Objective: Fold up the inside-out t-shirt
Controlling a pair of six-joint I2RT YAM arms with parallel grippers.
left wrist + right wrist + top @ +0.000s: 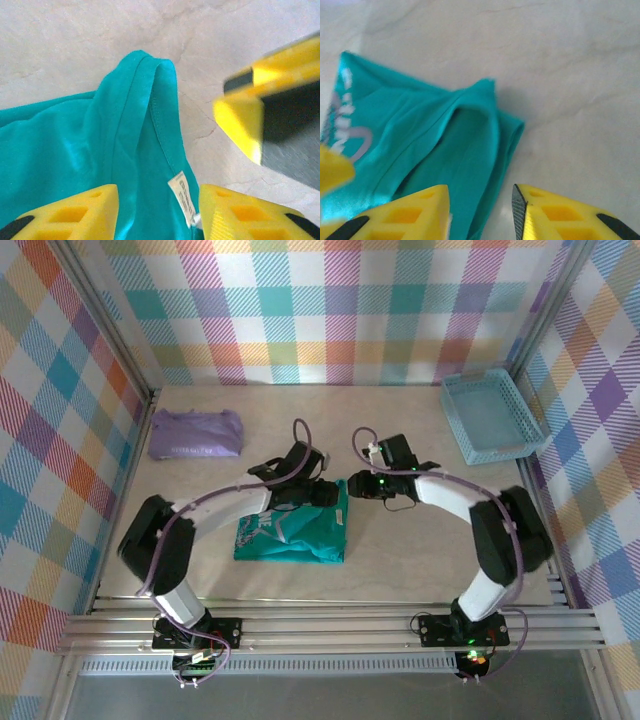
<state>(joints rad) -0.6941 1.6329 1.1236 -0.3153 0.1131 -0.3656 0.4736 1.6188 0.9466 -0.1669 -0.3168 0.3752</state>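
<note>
The inside-out t-shirt [295, 532] lay as a compact teal rectangle near the middle of the tabletop [420, 565], a little left of centre, with its pale print [262, 530] on the left part. Both arms reached in over its far right corner. The left pincer [158, 195] stood moderately wide well above the cloth, its yellow fingers [80, 212] apart, with a hemmed fold and a small white label [184, 196] lying in the gap between them and nothing pinched. The right pincer [479, 192] was parted more narrowly, hanging over the folded edge of the shirt where the cloth met bare tabletop, its fingers [555, 212] off the fabric. The two pincers were close together, each one's yellow finger showing blurred in the other's wrist view. At the far right corner sat a light blue plastic basket [492, 417], set at a slight angle, its floor in plain view. At the far left lay a folded lavender garment [195, 433], well apart from the shirt.
</note>
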